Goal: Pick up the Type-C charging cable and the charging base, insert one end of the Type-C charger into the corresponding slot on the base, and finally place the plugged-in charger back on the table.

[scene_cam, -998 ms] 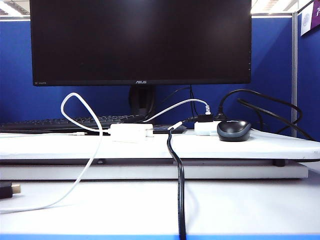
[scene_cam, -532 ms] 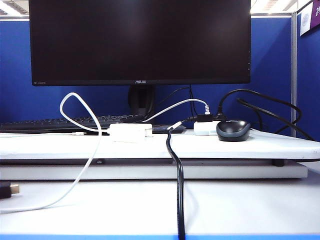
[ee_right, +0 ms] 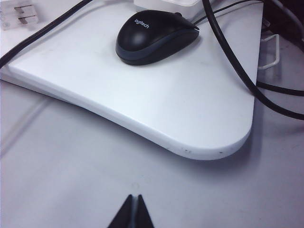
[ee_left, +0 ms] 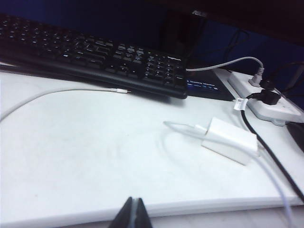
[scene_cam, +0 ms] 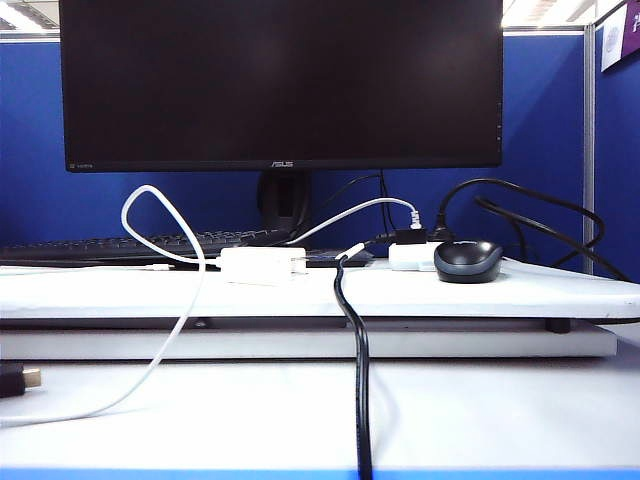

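Note:
The white charging base lies on the table in front of the monitor, prongs to the right. The Type-C charging cable meets the base's left end, loops upward and drops over the front edge to the lower surface. The slot itself is hidden. In the left wrist view the base rests on the table with the blurred cable at its end; my left gripper is shut and empty at the table's front edge. My right gripper is shut and empty over the lower surface, short of the table's rounded corner. Neither gripper shows in the exterior view.
A black mouse sits near the table's right corner, a white power strip behind it. A thick black cable hangs over the front edge. A black keyboard and a second thin white cable lie at the back left.

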You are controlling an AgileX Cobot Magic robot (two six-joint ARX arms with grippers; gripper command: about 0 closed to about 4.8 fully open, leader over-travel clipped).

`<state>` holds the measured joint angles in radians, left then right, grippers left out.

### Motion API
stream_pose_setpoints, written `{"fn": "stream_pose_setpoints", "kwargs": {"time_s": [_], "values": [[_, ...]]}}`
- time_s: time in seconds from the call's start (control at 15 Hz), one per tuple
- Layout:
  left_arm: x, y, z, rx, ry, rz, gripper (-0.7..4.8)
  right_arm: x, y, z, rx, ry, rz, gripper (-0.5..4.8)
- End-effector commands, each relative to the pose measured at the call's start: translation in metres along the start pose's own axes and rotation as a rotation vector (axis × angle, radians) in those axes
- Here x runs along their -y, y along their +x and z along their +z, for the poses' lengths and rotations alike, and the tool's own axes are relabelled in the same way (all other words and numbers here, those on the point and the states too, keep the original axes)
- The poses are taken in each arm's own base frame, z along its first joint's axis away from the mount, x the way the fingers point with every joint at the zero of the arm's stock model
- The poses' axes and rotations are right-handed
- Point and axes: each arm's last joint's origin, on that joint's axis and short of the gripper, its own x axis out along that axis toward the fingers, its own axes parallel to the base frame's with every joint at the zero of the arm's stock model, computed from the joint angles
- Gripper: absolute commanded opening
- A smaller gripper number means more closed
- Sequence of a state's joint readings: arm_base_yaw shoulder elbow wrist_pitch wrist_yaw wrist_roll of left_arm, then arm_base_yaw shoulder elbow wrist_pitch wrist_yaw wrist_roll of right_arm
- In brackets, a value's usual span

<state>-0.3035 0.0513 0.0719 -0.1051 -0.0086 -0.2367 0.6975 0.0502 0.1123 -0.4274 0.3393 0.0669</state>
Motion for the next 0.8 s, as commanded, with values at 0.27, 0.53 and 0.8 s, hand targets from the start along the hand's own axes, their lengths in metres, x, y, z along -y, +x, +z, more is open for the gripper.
{"fn": "stream_pose_setpoints", "kwargs": {"time_s": [0.27, 0.53, 0.8], "values": [[-0.011, 0.003, -0.016, -0.010, 0.066, 0.069, -0.06, 0.000, 0.000, 0.002, 0.014, 0.009, 0.004, -0.01], [-0.023, 0.000, -0.019, -0.046, 0.157, 0.190, -0.06, 0.000, 0.000, 0.002, 0.013, 0.009, 0.003, -0.01], [-0.030, -0.001, -0.019, -0.059, 0.226, 0.257, -0.06, 0.000, 0.000, 0.002, 0.014, 0.009, 0.004, -0.01]]}}
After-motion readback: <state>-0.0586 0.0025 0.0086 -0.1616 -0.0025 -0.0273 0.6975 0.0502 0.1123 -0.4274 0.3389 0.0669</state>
